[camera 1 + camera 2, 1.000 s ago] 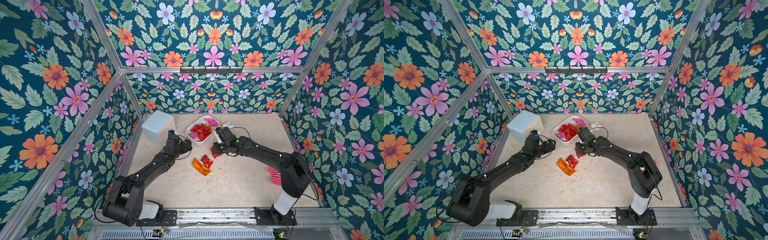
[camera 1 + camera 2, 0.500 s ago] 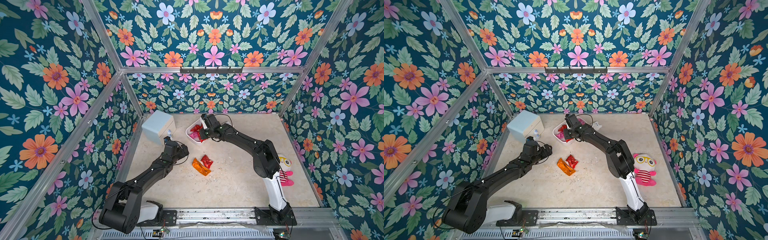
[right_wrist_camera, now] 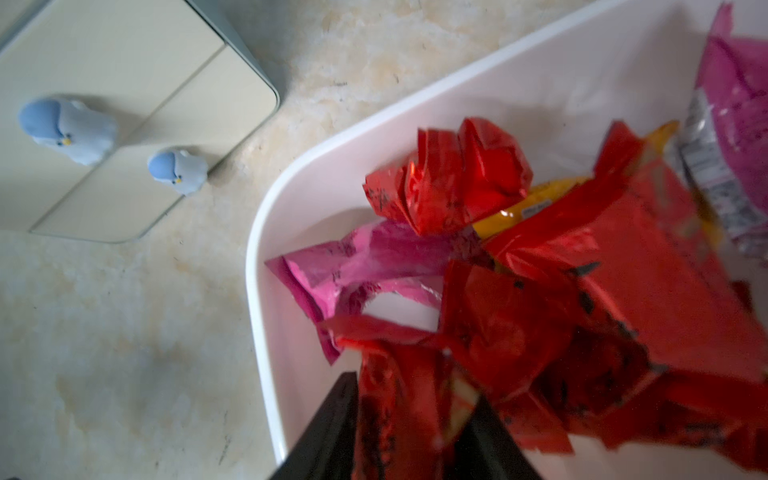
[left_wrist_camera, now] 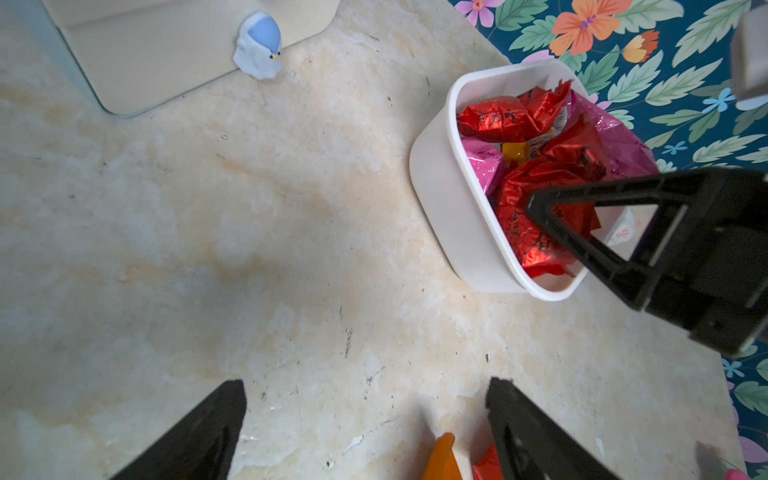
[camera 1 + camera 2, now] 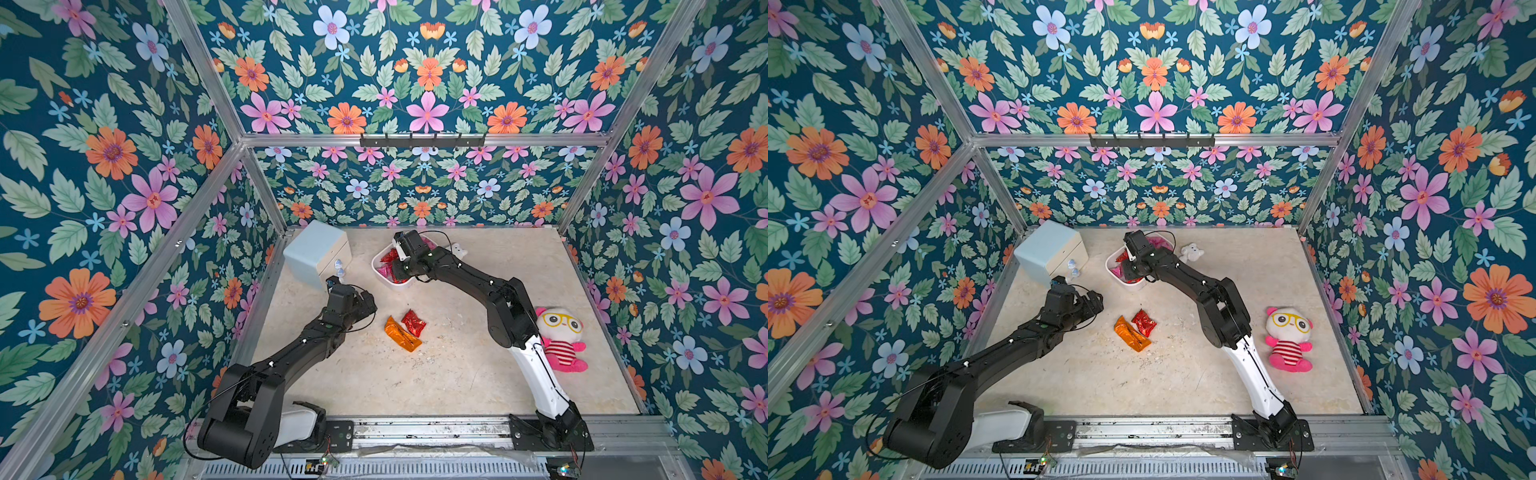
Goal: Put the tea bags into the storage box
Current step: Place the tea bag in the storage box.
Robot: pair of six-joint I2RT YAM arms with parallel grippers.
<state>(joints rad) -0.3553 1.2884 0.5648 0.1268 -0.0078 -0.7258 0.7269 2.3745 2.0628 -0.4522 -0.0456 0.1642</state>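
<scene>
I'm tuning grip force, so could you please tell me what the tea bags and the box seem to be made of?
Tea bags: probably thin foil or metallised film, glossy; they are crinkled and glint. Box: likely moulded plastic, white and smooth; rounded corners, thin even rim.

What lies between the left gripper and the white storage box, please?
Nothing but bare tabletop lies between the left gripper and the storage box; the left wrist view shows that stretch plainly.
</scene>
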